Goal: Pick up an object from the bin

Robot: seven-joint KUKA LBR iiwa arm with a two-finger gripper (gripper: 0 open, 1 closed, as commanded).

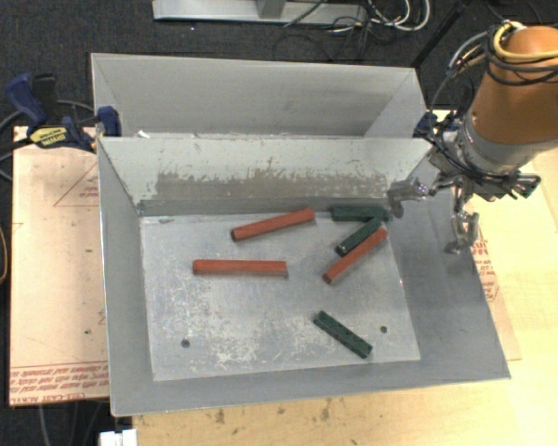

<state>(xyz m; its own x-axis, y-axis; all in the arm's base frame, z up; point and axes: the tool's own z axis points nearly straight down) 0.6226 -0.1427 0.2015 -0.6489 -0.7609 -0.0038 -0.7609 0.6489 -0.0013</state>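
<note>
My gripper [461, 232] hangs over the bin's right sloping wall, apart from every loose thing. Nearest to it, on the floor to its left, a red bar [355, 256] lies slanted. A short dark green bar [356, 238] rests against that red bar's upper side. Another dark green bar [358, 213] lies flat by the back wall.
Further left lie a red bar [272, 224] near the back wall and a red bar [240, 268] mid-floor. A dark green bar [343, 334] lies alone toward the front. The arm with its orange cover stands over the bin's right rim.
</note>
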